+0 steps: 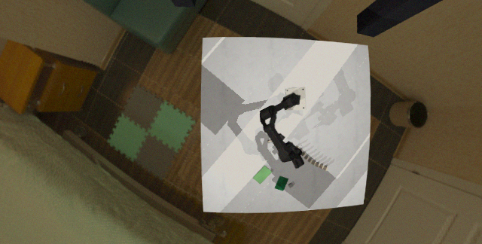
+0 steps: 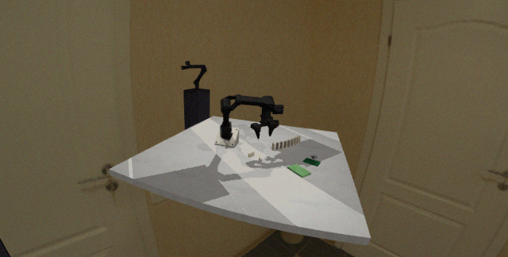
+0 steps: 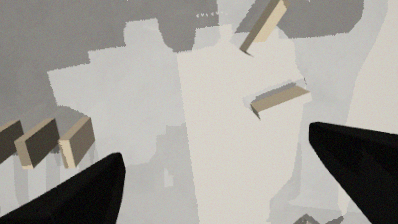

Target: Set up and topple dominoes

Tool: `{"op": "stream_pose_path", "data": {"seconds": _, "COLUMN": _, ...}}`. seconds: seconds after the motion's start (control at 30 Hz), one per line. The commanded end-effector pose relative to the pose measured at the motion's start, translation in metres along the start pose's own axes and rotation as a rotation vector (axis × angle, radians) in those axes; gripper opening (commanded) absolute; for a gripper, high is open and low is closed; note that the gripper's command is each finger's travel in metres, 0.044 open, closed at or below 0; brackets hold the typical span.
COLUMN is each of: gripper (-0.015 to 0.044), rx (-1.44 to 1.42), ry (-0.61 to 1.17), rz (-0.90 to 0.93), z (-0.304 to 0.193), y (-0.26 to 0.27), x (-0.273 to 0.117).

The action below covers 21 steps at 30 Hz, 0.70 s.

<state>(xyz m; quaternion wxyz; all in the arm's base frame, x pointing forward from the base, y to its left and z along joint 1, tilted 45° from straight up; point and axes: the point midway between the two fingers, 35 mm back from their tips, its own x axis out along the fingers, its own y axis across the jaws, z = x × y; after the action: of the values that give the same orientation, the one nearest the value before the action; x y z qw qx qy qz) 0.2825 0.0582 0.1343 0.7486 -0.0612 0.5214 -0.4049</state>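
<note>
A row of several tan dominoes [image 1: 325, 167] [image 2: 286, 143] [image 3: 77, 143] stands upright and evenly spaced; the arm partly covers its near end in the top view. My gripper [image 2: 264, 136] [image 3: 218, 146] is wide open and empty, above the table beside that end of the row. In the wrist view the row's last dominoes are beyond the left fingertip. One loose domino [image 2: 251, 154] [image 3: 280, 99] lies low on the table, towards the right finger in the wrist view. Another loose domino [image 2: 259, 159] [image 3: 266, 27] lies near it at a different angle. The fingertips are hidden in the top view.
A light green block [image 1: 262, 175] [image 2: 298, 170] and a dark green block [image 1: 281, 183] [image 2: 312, 162] lie on the table, away from the row. A small grey object [image 1: 291, 184] [image 2: 313, 157] is beside the dark one. The arm's pale base plate [image 1: 302, 102] is behind.
</note>
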Motion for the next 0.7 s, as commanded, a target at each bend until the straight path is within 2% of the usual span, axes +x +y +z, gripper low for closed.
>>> {"op": "stream_pose_path", "data": {"seconds": 0.0, "gripper": 0.0440, "rx": 0.874, "ry": -0.020, "rz": 0.006, "z": -0.004, "y": -0.066, "x": 0.024}}
{"op": "stream_pose_path", "data": {"seconds": 0.23, "gripper": 0.0440, "rx": 1.323, "ry": -0.030, "rz": 0.006, "z": -0.019, "y": -0.091, "x": 0.039}}
{"op": "stream_pose_path", "data": {"seconds": 0.67, "gripper": 0.0440, "rx": 1.328, "ry": -0.030, "rz": 0.006, "z": -0.019, "y": -0.092, "x": 0.039}}
